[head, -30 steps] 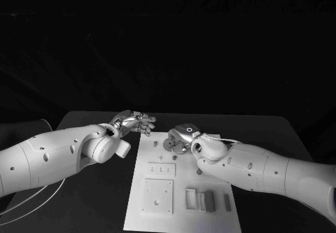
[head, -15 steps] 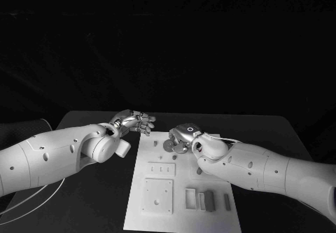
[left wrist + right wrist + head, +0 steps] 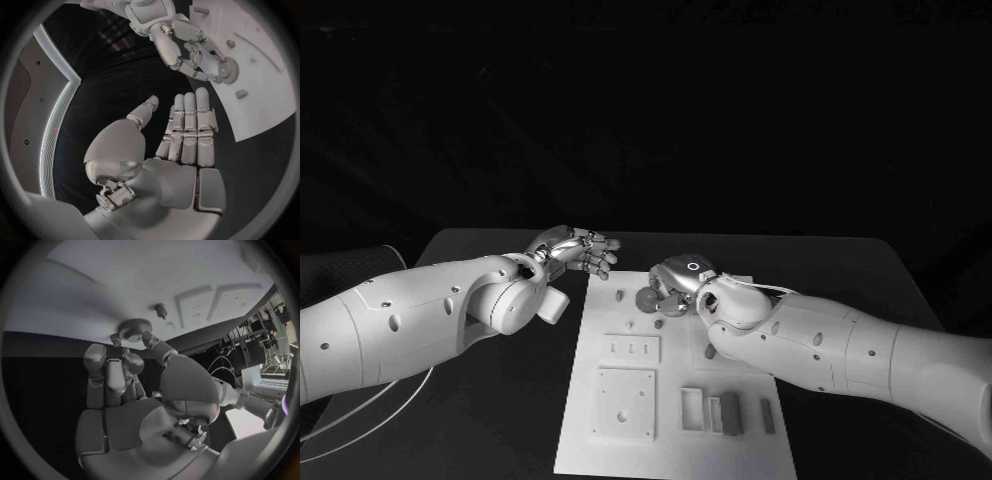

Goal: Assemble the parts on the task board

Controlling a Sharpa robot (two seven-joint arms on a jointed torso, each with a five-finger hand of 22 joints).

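The white task board [image 3: 678, 450] lies lengthwise in the middle of the table. At its far end my right hand [image 3: 681, 284] pinches a small round gear [image 3: 651, 298] between thumb and fingers, low over the board. In the right wrist view the gear [image 3: 134, 329] sits at the fingertips, close to a short peg [image 3: 161, 310] standing in the board. My left hand [image 3: 577, 250] hovers open just off the board's far left corner, its fingers [image 3: 187, 127] straight and together and holding nothing. It faces the right hand [image 3: 181, 40] and the gear [image 3: 229, 70].
Nearer to me the board carries a small plate with slots [image 3: 632, 350], a larger square plate [image 3: 626, 402] and several upright blocks [image 3: 727, 412]. A second peg [image 3: 240, 93] stands near the gear. Bare black table [image 3: 488, 420] lies on both sides of the board.
The right hand has shifted very slightly over the board's far end with the gear. The left hand has stayed in place.
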